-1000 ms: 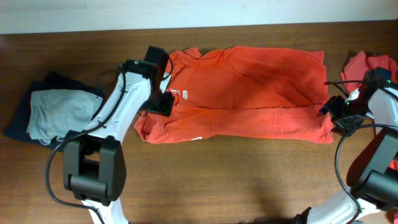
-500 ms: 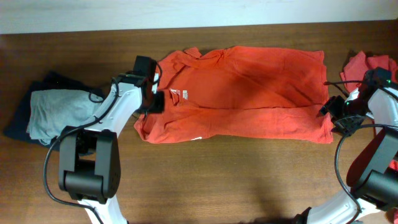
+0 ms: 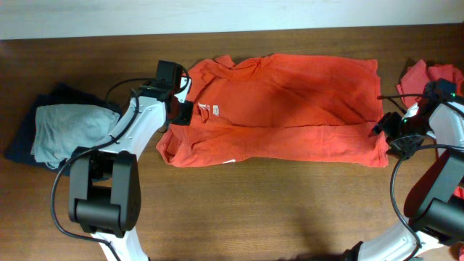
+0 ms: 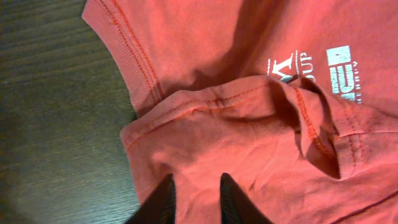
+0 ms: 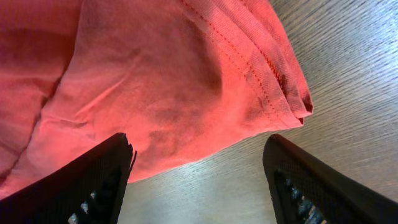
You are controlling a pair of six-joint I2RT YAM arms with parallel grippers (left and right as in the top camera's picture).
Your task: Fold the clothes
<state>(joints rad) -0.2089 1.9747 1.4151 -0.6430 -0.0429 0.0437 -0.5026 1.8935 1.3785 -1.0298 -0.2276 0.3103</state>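
An orange-red T-shirt (image 3: 283,109) lies spread across the middle of the table, its lower part folded up. A small white chest logo (image 3: 203,110) shows near its left end, and also in the left wrist view (image 4: 283,65). My left gripper (image 3: 183,114) hovers over the shirt's left end by the collar. Its fingers (image 4: 165,200) stand a narrow gap apart over folded fabric (image 4: 249,143). My right gripper (image 3: 393,135) is wide open at the shirt's right lower corner (image 5: 280,93), with bare wood between its fingers (image 5: 99,180).
A grey garment (image 3: 69,130) lies on a navy one (image 3: 25,138) at the table's left. More red clothes (image 3: 428,72) are piled at the right edge. Bare wood table (image 3: 275,203) runs along the front.
My left gripper has moved slightly forward over the shirt's left end. The shirt and the right arm have not visibly moved.
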